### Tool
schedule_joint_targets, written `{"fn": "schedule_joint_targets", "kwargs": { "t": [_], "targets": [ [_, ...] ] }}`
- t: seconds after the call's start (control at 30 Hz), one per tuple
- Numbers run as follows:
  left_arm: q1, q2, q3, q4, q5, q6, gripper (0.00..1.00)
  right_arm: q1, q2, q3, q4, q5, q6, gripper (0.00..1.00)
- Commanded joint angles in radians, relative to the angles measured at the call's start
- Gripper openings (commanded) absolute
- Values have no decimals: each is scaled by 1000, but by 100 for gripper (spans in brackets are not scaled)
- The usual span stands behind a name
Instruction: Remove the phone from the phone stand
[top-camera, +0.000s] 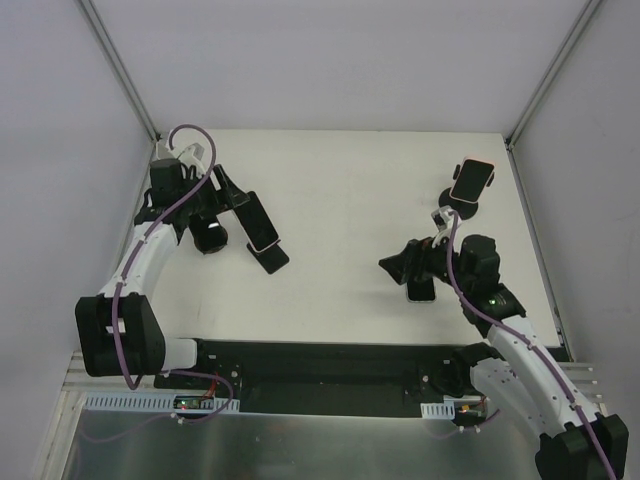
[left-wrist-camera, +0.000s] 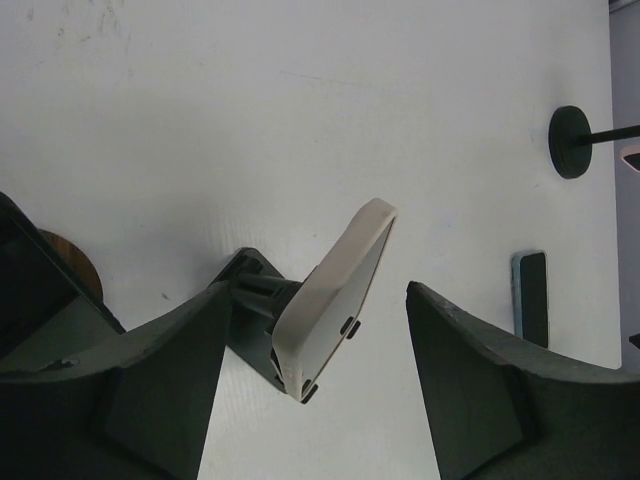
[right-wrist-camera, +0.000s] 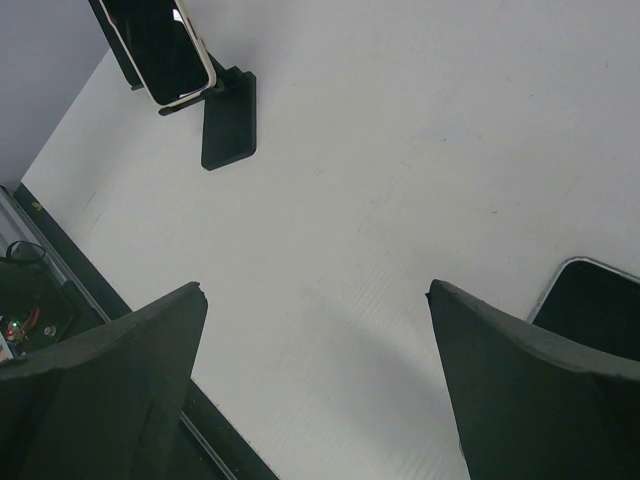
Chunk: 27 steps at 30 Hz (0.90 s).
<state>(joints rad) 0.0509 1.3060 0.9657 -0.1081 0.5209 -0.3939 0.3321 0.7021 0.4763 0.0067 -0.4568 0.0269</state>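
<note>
A phone in a cream case leans on a black phone stand at the table's left; it also shows in the top view on its stand. My left gripper is open, one finger on each side of this phone, neither touching it. A second phone sits on a round-based stand at the back right. My right gripper is open and empty above bare table, seen in the top view right of centre.
A third phone lies flat on the table just beside my right gripper; it also shows in the right wrist view and the left wrist view. White walls enclose the table on three sides.
</note>
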Motion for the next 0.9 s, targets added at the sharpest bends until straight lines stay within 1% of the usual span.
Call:
{"fn": "schedule_joint_targets", "kwargs": {
  "t": [0.0,0.03,0.17,0.3,0.33,0.4,0.47,0.53,0.57,0.7,0.77,0.8,0.87],
  "targets": [
    [-13,29,-16,93,54,-13,65,7,16,22,58,-25,10,96],
    [-11,36,-18,99,63,-17,63,8,20,25,58,-26,10,96],
    [-11,49,-28,134,111,-25,60,8,49,38,68,-28,7,96],
    [-13,45,-33,137,142,-17,50,10,68,42,87,-36,11,96],
    [-11,39,-35,137,146,-14,44,10,69,44,90,-36,11,96],
    [-11,32,-38,137,154,-10,39,10,77,41,99,-37,11,96],
    [-11,21,-39,137,156,-10,31,12,82,42,105,-39,13,96],
    [-11,9,-39,136,159,-8,26,12,85,42,108,-40,16,96],
    [-11,6,-39,136,160,-8,22,13,85,39,111,-40,18,96],
    [-11,-25,-32,136,163,-14,12,13,77,39,111,-40,16,96],
    [-11,-37,-22,134,166,-16,9,15,74,38,110,-40,18,96],
    [-11,-48,-18,134,166,-16,6,16,73,38,108,-40,16,96],
    [-11,-57,-9,133,168,-13,4,16,63,35,105,-40,15,96]
  ]
}}
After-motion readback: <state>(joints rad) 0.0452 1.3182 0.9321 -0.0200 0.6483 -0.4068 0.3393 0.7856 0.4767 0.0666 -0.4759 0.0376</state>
